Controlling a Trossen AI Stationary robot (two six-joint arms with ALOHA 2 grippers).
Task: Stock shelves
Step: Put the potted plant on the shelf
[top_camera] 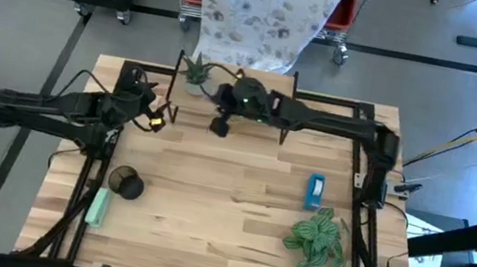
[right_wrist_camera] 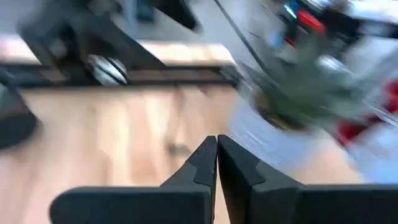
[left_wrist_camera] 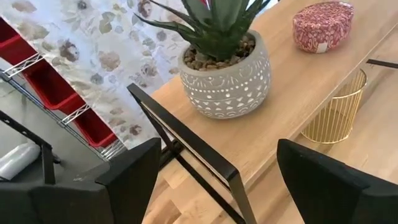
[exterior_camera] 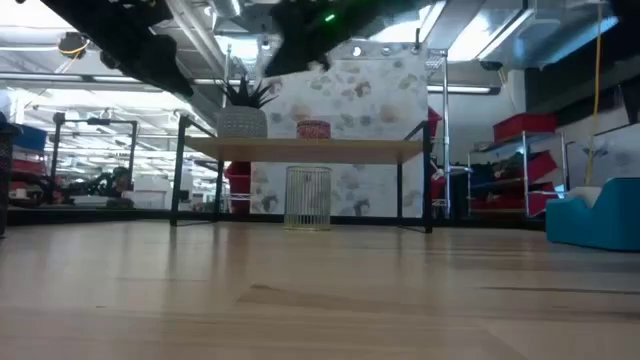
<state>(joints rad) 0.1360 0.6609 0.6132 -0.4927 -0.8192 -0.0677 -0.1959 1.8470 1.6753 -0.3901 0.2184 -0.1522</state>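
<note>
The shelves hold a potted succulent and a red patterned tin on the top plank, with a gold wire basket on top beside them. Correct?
Not quite. On the shelves, the potted succulent and red patterned tin do sit on the top plank, but the gold wire basket stands underneath it, as the low view and left wrist view show.

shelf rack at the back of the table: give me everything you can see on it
The shelves stand at the table's far edge: a light wood plank top on thin black metal legs. On top sit a spiky plant in a patterned grey pot at one end and, apart from it, a red patterned tin. Under the plank stands a gold wire basket. The left gripper is open near the pot's end; the right gripper is shut.
</note>
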